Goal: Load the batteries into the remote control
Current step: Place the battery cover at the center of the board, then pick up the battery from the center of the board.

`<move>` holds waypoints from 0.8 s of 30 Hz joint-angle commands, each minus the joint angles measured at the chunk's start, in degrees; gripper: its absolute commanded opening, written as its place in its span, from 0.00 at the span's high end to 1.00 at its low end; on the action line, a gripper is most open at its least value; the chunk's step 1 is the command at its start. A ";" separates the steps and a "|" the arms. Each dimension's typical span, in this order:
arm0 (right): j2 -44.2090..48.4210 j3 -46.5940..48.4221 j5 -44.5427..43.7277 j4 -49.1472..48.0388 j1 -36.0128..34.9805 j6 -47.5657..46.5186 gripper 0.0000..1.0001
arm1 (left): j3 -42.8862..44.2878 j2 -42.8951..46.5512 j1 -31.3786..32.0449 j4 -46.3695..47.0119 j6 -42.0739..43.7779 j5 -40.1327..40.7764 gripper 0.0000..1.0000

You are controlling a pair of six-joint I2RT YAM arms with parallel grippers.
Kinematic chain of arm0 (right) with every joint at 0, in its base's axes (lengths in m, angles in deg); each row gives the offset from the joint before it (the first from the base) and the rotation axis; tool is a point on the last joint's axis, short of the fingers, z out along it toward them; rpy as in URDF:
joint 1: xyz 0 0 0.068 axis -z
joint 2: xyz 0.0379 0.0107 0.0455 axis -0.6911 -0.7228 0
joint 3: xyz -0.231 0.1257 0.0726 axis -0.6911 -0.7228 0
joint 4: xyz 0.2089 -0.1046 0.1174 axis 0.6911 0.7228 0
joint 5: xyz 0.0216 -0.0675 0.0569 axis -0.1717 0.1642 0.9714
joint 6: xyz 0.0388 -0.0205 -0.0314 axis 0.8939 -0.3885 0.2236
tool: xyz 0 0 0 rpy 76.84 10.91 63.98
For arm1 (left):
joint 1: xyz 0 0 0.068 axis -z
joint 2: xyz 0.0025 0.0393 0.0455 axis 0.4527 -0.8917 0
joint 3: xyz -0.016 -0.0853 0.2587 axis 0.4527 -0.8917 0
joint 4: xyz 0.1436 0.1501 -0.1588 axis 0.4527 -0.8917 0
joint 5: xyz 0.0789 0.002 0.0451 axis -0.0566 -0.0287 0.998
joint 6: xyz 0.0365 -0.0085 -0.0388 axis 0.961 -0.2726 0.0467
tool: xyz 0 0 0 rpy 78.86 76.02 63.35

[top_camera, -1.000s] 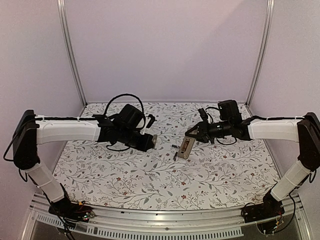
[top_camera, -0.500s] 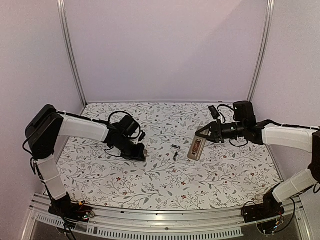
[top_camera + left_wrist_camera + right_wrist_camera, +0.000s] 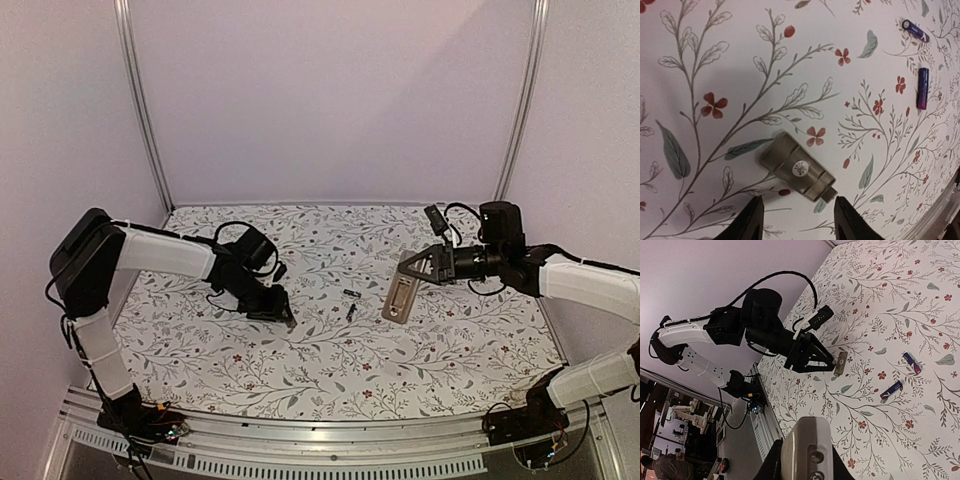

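Whereas a second ago both arms were raised close together over the middle of the white, floral-patterned tablecloth (image 3: pixel 330 370), they are now drawn well apart. The white-and-black left arm (image 3: pixel 160 255) has been lowered to the cloth on the left, and the right arm (image 3: pixel 580 280) has been pulled back to the right. The slim tan-grey rectangular remote control (image 3: pixel 397 300) is still clamped at its upper end by the right gripper (image 3: pixel 408 272) and is held tilted; whether its lower end touches the cloth cannot be told. The change that matters is at the left gripper (image 3: pixel 287 318): its black fingers (image 3: pixel 751 222), closed until a moment ago, have been spread, and the small flat grey plastic cover piece (image 3: pixel 797 167) is seen lying released on the cloth just ahead of them, touched by neither. The two small dark-purple cylindrical batteries (image 3: pixel 923 88) (image 3: pixel 915 30) lie untouched on the cloth between the cover piece and the remote control, near each other but not touching. With the cover set aside, the left gripper is judged to be freed for the batteries — none has yet been loaded — and the nearer one is the likely next pick, though a thing so slim and round may be rolled away if the fingers are closed off-centre.
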 commanded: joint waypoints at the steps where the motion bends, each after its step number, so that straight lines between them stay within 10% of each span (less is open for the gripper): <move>1: 0.73 -0.86 -0.71 2.39 1.08 -0.70 1.00 | 2.91 5.03 -0.15 -2.62 5.47 1.99 0.49; 24: -3.56 -5.73 3.11 5.70 11.78 3.45 1.00 | 41.60 -20.20 9.66 -13.97 30.13 8.41 0.57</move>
